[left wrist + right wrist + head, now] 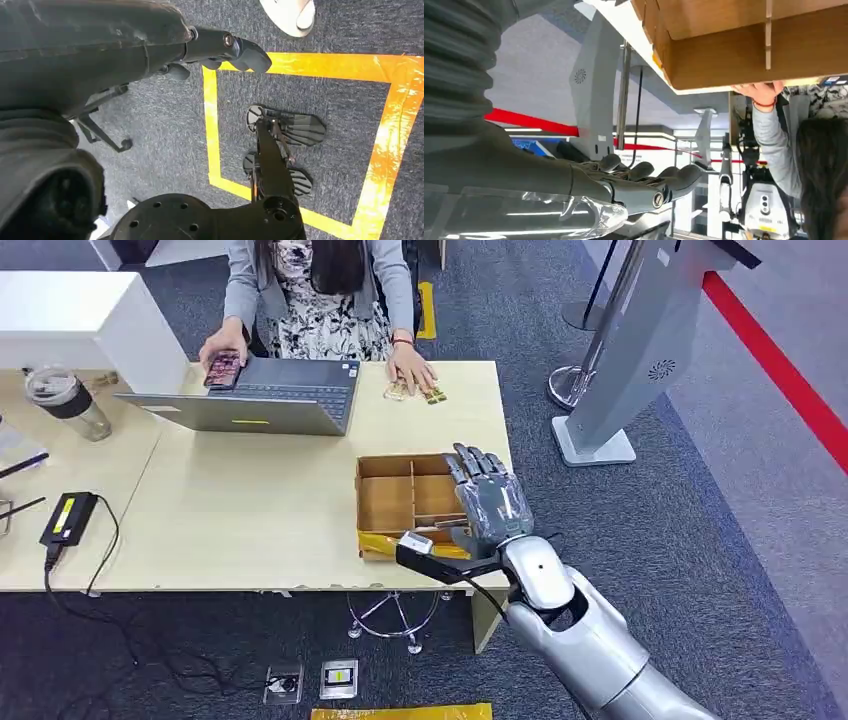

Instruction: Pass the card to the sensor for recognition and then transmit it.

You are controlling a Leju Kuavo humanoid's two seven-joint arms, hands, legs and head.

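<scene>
Head view, lower centre: my right hand, fingers spread and empty, hovers over the divided wooden box at the desk's near edge. Upper centre: cards lie flat beside a person's hand. Likely light, stiff, slick; pinch by an edge. Left hand: hangs loosely over carpet, holding nothing.
</scene>
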